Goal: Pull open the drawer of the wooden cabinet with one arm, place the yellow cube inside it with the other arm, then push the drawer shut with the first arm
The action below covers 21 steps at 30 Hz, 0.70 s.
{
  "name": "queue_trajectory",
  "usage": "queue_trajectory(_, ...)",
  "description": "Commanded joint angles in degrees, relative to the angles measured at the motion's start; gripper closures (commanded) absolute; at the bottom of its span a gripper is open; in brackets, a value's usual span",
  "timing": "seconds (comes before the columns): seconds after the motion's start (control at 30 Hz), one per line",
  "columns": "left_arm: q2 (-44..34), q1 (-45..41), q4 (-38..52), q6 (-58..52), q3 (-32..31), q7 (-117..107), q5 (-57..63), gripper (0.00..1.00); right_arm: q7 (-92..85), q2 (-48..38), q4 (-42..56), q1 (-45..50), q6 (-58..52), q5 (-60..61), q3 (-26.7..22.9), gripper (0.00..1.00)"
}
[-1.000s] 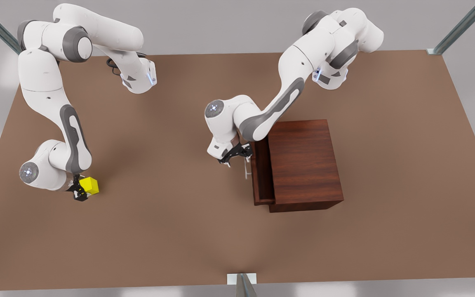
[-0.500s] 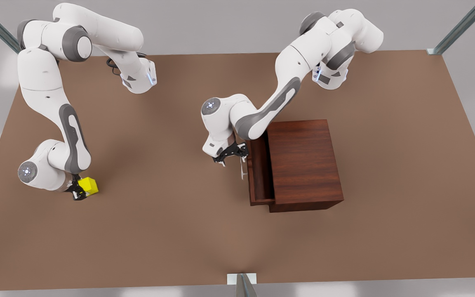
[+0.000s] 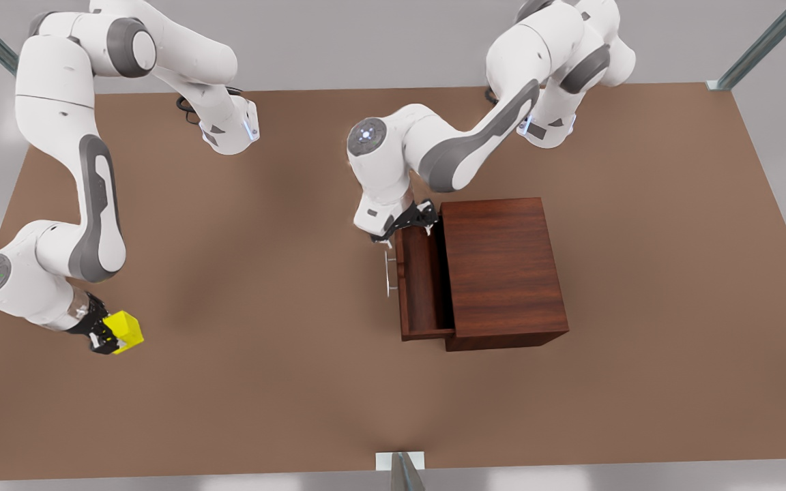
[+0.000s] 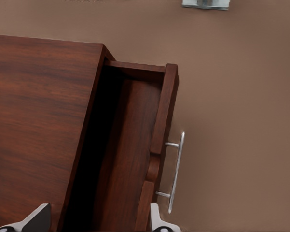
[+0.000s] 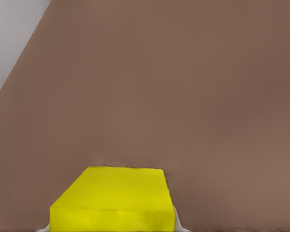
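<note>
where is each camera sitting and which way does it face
Front view: high above, looking down on the table, both arms, the wooden cabinet.
Left wrist view: on the left gripper, looking down into the drawer; fingertips show.
Right wrist view: on the right gripper, facing the table beyond the yellow cube.
Front and left wrist views share the drawer.

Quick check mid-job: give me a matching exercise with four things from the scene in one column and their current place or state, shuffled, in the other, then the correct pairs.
Things:
1. drawer
2. yellow cube
3. left gripper
4. silver bar handle

States:
A. held between the fingers of the right gripper, near the front view's left edge
B. open, above the drawer's far end, off the handle
C. pulled partway out of the wooden cabinet, nothing inside
D. on the drawer's front panel, free of either gripper

Pairs: 1-C, 2-A, 3-B, 4-D
</note>
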Motion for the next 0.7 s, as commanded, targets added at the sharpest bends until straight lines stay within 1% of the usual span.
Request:
queue_trajectory(0.0,-5.55,6.44,-0.53,-16.79,0.08,26.91,-7.8,0.0,4.89,-0.01,1.95,1.49,-8.4,-0.44,0.49,0.37)
queue_trajectory(0.03,-8.45,11.26,-1.93,-18.11,0.17,31.76,-9.99,0.0,7.26,-0.01,2.91,3.33,-9.63,-0.27,0.4,0.37)
queue_trajectory(0.07,-11.53,17.16,-5.53,-18.56,0.17,37.64,-10.71,0.0,11.74,0.16,5.28,5.96,-12.7,-0.27,0.22,0.37)
queue_trajectory(0.1,-12.85,23.03,-6.42,-18.3,0.17,42.91,-13.33,0.0,15.69,0.42,7.3,8.08,-14.64,-0.27,-0.04,0.37)
queue_trajectory(0.13,-15.3,33.49,-10.44,-14.11,0.17,50.66,-19.04,0.0,21.5,0.6,9.15,10.8,-16.14,-0.09,-0.04,0.37)
queue_trajectory(0.17,-22.57,39.65,-23.05,-2.2,0.25,52.25,-22.82,0.0,25.36,1.39,10.55,12.82,-17.54,0.09,-0.04,0.37)
queue_trajectory(0.2,-28.15,43.36,-31.56,4.48,1.39,57.25,-24.33,0.0,31.78,3.32,14.59,15.64,-20.0,0.26,-0.04,0.37)
queue_trajectory(0.23,-27.89,44.95,-30.15,2.88,1.57,58.32,-24.33,0.0,36.44,3.94,16.01,17.66,-20.98,0.26,-0.04,0.37)
queue_trajectory(0.3,-27.8,45.22,-28.58,2.62,1.57,57.71,-24.07,0.0,46.99,4.82,17.24,22.32,-20.89,2.19,0.13,0.37)
queue_trajectory(0.33,-27.1,45.57,-26.73,0.16,1.93,58.32,-24.16,0.0,52.35,5.78,18.73,24.78,-20.89,2.98,0.13,0.37)
queue_trajectory(0.37,-26.04,45.48,-25.67,0.16,1.84,58.14,-23.1,0.0,56.92,6.93,21.02,26.98,-20.89,4.48,0.13,0.37)
queue_trajectory(0.4,-23.85,45.3,-21.72,-0.28,1.84,58.23,-21.87,0.0,61.93,7.72,22.95,29.26,-20.89,4.48,0.05,0.37)
queue_trajectory(0.43,-23.14,45.57,-20.66,-2.56,2.01,60.86,-20.9,0.0,67.03,9.74,25.76,31.2,-20.63,4.39,0.13,0.37)
queue_trajectory(0.47,-23.05,46.62,-20.66,-2.74,2.01,65.43,-21.6,0.0,70.55,10.88,27.17,33.04,-20.54,4.48,-0.04,0.37)
queue_trajectory(0.5,-22.97,47.85,-20.75,-2.3,2.1,65.35,-22.74,0.0,74.33,12.2,29.1,34.63,-20.45,4.48,-0.39,0.37)
queue_trajectory(0.53,-22.79,40.94,-21.71,-0.19,10.59,65.7,-23.8,0.0,77.32,13.17,30.6,35.59,-20.1,4.48,0.75,0.37)
queue_trajectory(0.57,-24.98,32.74,-25.22,2.44,21.26,66.58,-29.68,0.0,80.22,14.22,32.01,36.03,-19.4,4.48,2.5,0.37)
queue_trajectory(0.6,-28.93,32.91,-31.9,8.06,21.61,69.47,-30.48,0.0,82.15,15.63,33.06,37.09,-19.31,4.39,3.56,0.37)
queue_trajectory(0.63,-29.47,32.91,-32.88,9.21,21.61,70.19,-30.22,0.0,85.23,16.07,34.64,38.14,-19.04,4.39,3.65,0.37)
queue_trajectory(0.67,-29.21,32.91,-32.61,8.69,21.53,69.92,-30.22,0.0,87.6,16.95,34.73,39.64,-15.88,4.39,3.83,0.37)
